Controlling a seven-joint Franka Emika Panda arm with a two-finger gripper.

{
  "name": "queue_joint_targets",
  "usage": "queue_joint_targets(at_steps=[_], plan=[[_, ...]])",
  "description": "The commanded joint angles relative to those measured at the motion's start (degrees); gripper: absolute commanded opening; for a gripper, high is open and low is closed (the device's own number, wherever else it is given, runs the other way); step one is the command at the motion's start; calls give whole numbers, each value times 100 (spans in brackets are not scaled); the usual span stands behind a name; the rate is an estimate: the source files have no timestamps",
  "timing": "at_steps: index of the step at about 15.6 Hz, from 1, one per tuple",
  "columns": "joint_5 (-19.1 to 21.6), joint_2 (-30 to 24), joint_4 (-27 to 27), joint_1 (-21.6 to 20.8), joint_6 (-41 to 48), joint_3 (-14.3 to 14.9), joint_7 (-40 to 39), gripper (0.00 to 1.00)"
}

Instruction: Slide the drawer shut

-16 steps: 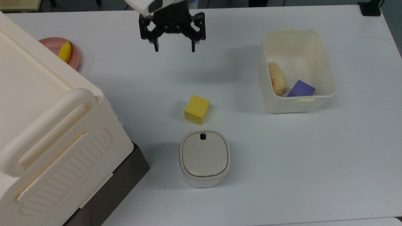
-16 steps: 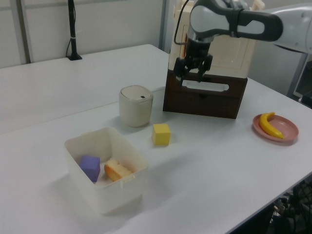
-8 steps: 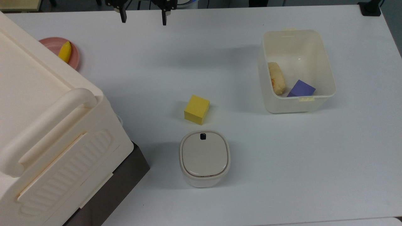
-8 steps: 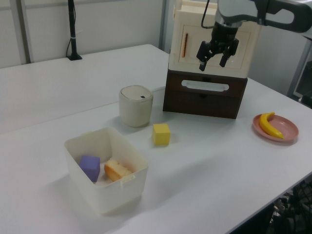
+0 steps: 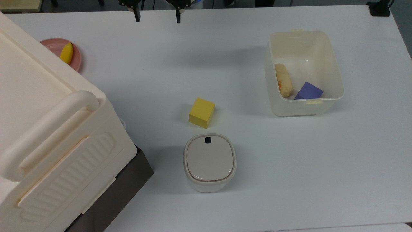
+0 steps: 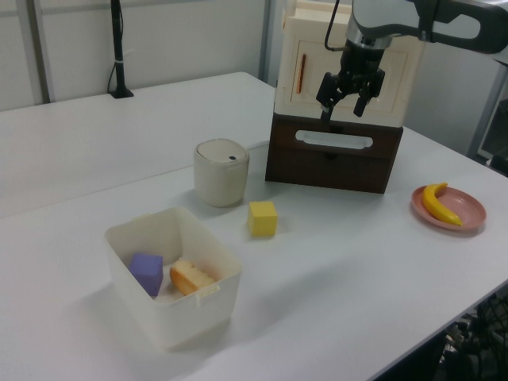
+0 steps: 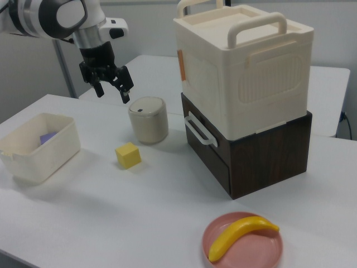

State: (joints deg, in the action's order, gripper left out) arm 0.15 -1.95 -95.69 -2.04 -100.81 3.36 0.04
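The drawer (image 6: pixel 333 161) is the dark-brown front under the cream cabinet (image 6: pixel 349 59), with a clear loop handle (image 6: pixel 333 141). In the right view the drawer (image 7: pixel 205 146) looks flush with the brown base and its handle sticks out. The top view shows a strip of the drawer (image 5: pixel 128 182) below the cabinet. My gripper (image 6: pixel 341 109) hangs open and empty in the air, above and in front of the handle, touching nothing. It also appears at the far edge in the top view (image 5: pixel 157 17) and above the canister in the right view (image 7: pixel 113 94).
A yellow cube (image 5: pixel 201 112) and a round lidded canister (image 5: pixel 209 162) sit mid-table. An open white bin (image 5: pixel 334 67) holds a purple block (image 5: pixel 309 91) and a bread piece (image 5: pixel 283 80). A pink plate (image 5: pixel 53 45) carries a banana (image 5: pixel 66 53).
A second ago the gripper hung high over the table, well away from the drawer's handle. It has since lifted away, then drifted slightly toward the top view's right and a little lower, staying open.
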Motion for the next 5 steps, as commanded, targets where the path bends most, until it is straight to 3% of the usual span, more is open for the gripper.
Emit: queue_joint_targets(at_steps=[1, 5], plan=[[117, -174, -152, -192, 158, 200, -84, 100], [117, -174, -134, -192, 159, 209, -84, 100]])
